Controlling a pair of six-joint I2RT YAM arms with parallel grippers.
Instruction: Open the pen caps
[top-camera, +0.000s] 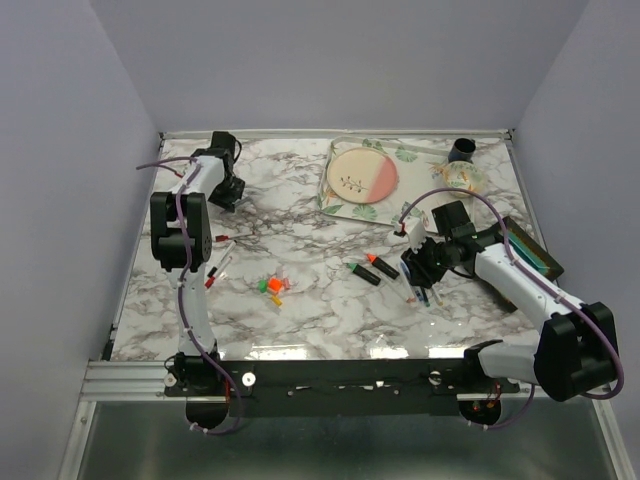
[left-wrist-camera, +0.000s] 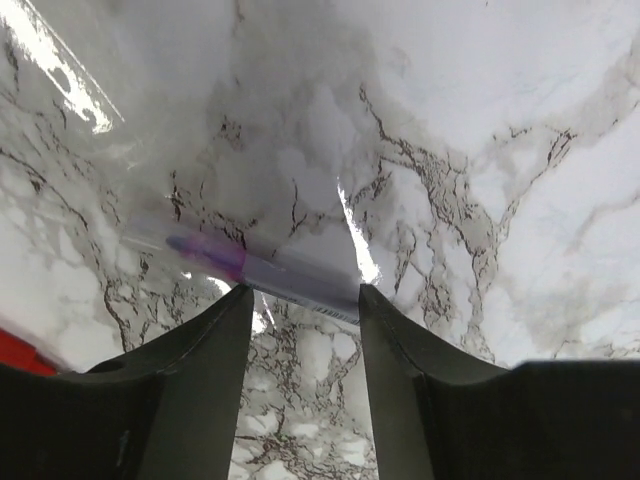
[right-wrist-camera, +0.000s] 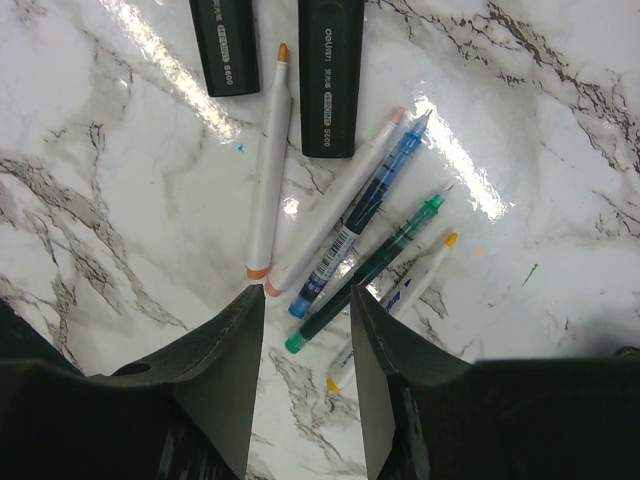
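Pen caps (top-camera: 272, 287): loose in a small pile mid-table (top-camera: 300, 335), with orange, green, red and yellow mixed. The pile sits between the two arms, left of the highlighters (top-camera: 372, 268), well apart from both grippers.

Left gripper (left-wrist-camera: 305, 290): out at the far left of the table, pointing down at the marble. Fingers (left-wrist-camera: 205, 370) are about half open, with marble visible in the gap. A purple pen (left-wrist-camera: 255, 268) lies flat on the table right at the fingertips, crosswise to them and running off to the left. It isn't clamped. Whether the tips touch it, can't tell. The pen is blurred, so can't tell if it's capped.

Right gripper (right-wrist-camera: 307, 295): hovers over the thin pens just right of the highlighters. Its fingers (right-wrist-camera: 225, 380) are partly open, nothing between them. Five pens are fanned out below:
- orange pen (right-wrist-camera: 265, 170)
- pink pen (right-wrist-camera: 330, 205)
- blue pen (right-wrist-camera: 360, 215)
- green pen (right-wrist-camera: 365, 270)
- yellow pen (right-wrist-camera: 395, 300)

Nibs show on the blue and green ones. The two black highlighter barrels lie side by side just beyond the fan. From the top camera, one shows a green end and the other an orange end.

At the far side of the table are a plate (top-camera: 362, 177) and, to its right, a bowl (top-camera: 462, 178).
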